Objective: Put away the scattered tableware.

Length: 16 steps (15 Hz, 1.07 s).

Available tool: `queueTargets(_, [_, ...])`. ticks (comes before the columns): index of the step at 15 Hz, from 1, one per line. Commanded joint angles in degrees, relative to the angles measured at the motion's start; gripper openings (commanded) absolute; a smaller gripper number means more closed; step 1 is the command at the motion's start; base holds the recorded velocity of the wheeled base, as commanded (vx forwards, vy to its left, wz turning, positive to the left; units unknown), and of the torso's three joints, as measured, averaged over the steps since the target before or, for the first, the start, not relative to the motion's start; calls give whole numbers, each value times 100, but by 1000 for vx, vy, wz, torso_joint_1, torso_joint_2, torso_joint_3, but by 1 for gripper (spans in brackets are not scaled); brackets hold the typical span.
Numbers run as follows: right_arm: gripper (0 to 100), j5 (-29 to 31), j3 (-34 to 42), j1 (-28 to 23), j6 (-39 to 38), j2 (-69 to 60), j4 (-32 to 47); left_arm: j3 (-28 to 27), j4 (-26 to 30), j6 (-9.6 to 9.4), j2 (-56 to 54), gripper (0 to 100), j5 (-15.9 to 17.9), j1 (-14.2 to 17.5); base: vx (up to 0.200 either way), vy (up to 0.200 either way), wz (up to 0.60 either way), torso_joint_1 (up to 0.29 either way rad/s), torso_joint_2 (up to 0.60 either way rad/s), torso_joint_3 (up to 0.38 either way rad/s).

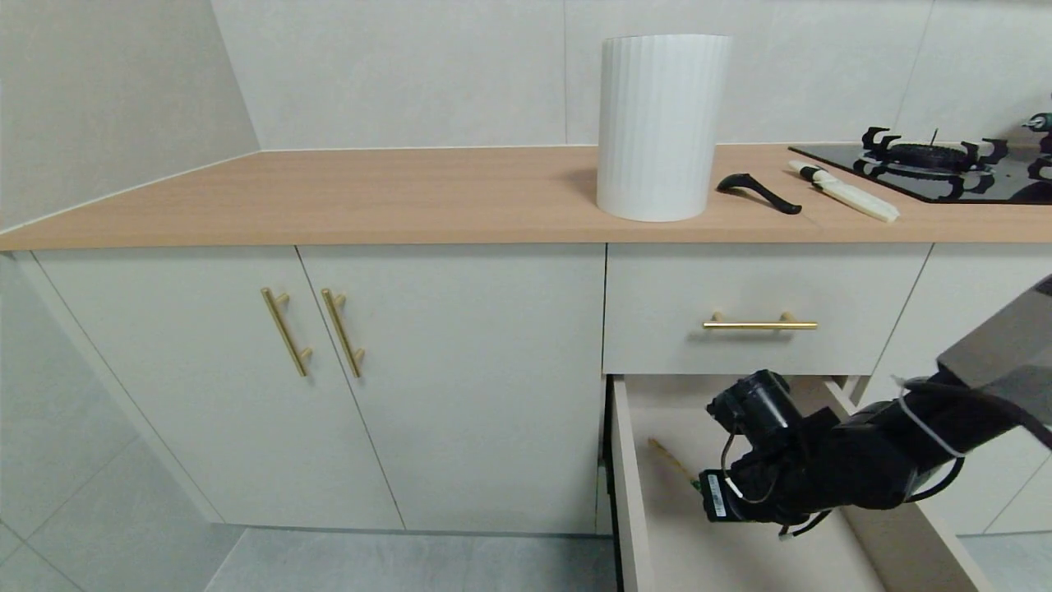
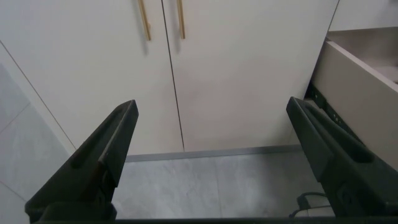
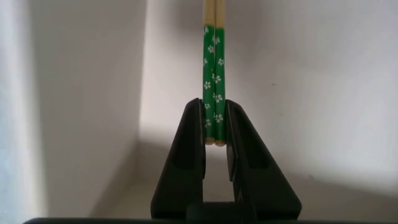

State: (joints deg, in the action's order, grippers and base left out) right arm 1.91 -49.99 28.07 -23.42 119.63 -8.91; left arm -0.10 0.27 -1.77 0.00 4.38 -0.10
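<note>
Our right hand (image 3: 215, 111) is clenched on a pair of bamboo chopsticks with green flowered ends (image 3: 214, 56), low inside the open pale drawer (image 1: 629, 485); their long axis runs away from the hand toward the drawer's back left, near its left wall; our left hand (image 2: 211, 106) hangs released before the cupboard doors (image 2: 236, 68); on the wooden worktop (image 1: 370, 197) a black curved utensil (image 1: 758, 191) and a cream knife (image 1: 845, 191) lie beside a tall white ribbed canister (image 1: 662, 123).
</note>
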Motion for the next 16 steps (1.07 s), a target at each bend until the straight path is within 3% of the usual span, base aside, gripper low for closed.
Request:
queueTargets(1, [0, 134, -10, 102, -40, 623, -146, 1, 0, 1, 9, 100, 2, 1, 0, 0, 0, 0, 0, 0])
queueTargets(16, [0, 450, -63, 277, -58, 1072, -410, 1, 0, 1, 9, 100, 2, 10, 0, 0, 0, 0, 0, 0])
